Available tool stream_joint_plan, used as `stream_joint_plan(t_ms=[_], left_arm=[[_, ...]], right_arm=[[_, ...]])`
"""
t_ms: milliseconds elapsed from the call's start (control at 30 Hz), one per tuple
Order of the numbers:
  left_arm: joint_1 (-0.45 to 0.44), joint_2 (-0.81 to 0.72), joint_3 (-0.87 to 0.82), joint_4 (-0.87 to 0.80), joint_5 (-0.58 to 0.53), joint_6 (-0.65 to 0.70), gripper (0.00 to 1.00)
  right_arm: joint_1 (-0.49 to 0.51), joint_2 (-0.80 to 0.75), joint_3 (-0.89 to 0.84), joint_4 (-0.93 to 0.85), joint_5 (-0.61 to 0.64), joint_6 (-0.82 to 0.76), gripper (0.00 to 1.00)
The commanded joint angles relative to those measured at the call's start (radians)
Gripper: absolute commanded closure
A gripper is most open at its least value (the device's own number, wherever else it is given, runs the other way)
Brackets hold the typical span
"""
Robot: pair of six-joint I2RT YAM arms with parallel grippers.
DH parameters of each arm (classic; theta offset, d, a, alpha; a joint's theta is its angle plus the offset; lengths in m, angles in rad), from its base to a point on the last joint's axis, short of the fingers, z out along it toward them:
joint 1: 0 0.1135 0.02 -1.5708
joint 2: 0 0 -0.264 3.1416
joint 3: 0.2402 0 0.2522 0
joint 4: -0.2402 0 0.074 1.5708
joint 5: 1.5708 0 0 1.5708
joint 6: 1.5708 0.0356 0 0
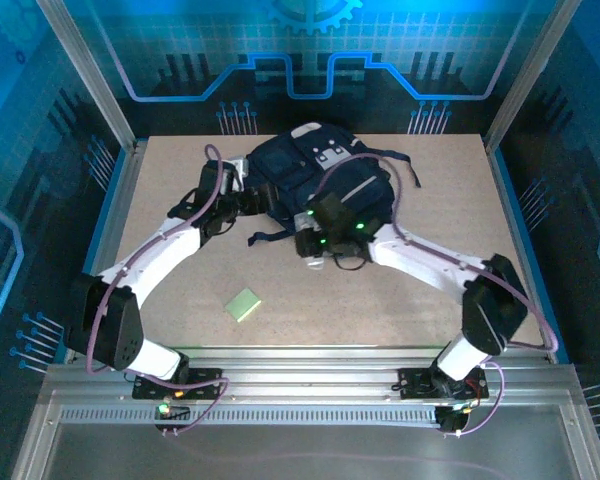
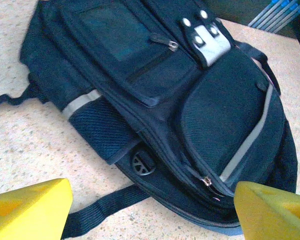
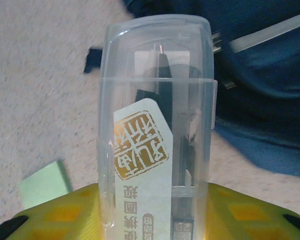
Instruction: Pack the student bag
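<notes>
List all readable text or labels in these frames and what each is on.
On the paper insert in the clear plastic case, gold seal: stylised Chinese characters, unreadable.
Below it, dark print: Chinese characters, turned and partly cut off, not legible.
On the student bag: no text visible.
On the green pad: none.

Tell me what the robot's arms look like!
The left arm and right arm are white tubes with chunky black joints. Purple cables run along them. Green lights glow at the right wrist. The fingers are bright yellow blocks.
</notes>
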Motion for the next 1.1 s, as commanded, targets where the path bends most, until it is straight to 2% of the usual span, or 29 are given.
stream_joint_plan(t_ms=[0,167,400,600,833,1067], left_arm=[[-0.077,0.032,0.056,0.049,-0.015,0.123,0.14],[-0.204,0.115,0.150,0.006,-0.056,0.294,0.13],[-0.347,0.343,0.365,-0.056,-0.126,0.435,0.11],[-0.382,0.560,0.590,-0.122,-0.127,0.468,0.11],[-0.396,0.774,0.838,-0.283,-0.176,0.492,0.20],[-0.397,0.855,0.893,-0.343,-0.231,0.496,0.22]], right_arm=[[-0.105,-0.080,-0.082,0.007,-0.011,-0.048,0.54],[-0.308,-0.161,-0.144,-0.010,-0.027,-0.089,0.54],[-0.521,-0.267,-0.233,0.011,-0.089,-0.116,0.54],[-0.651,-0.353,-0.287,0.011,-0.182,-0.126,0.54],[-0.726,-0.428,-0.386,0.048,-0.240,-0.114,0.54],[-0.747,-0.398,-0.398,0.082,-0.293,-0.096,0.54]])
